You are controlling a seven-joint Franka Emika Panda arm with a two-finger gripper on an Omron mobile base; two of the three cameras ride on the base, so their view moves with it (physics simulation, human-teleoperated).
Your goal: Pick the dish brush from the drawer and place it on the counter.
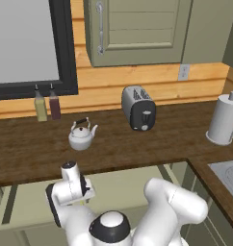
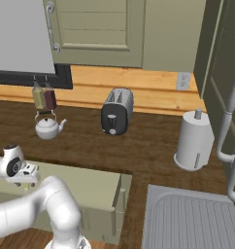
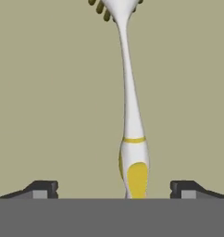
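Observation:
The dish brush [image 3: 129, 106] lies flat on the pale floor of the open drawer [image 3: 49, 92]. Its yellow-and-white handle end sits near me and its bristled head is at the far end. My gripper [image 3: 114, 187] is open just above it, with the handle end between the widely spread fingertips [image 3: 42, 189] and touching neither. In the base views my hand [image 1: 72, 188] [image 2: 20, 173] hangs low over the drawer [image 1: 123, 190] [image 2: 85, 187], which is pulled out below the dark wood counter [image 1: 137, 144] [image 2: 139, 146].
On the counter stand a silver kettle [image 1: 81, 136] [image 2: 46, 126], a toaster [image 1: 137, 108] [image 2: 115, 112], two bottles [image 1: 47, 105] and a paper towel roll [image 1: 224, 120] [image 2: 193, 141]. A sink [image 2: 192, 219] lies to the right. An olive wall cabinet [image 1: 137, 29] hangs above.

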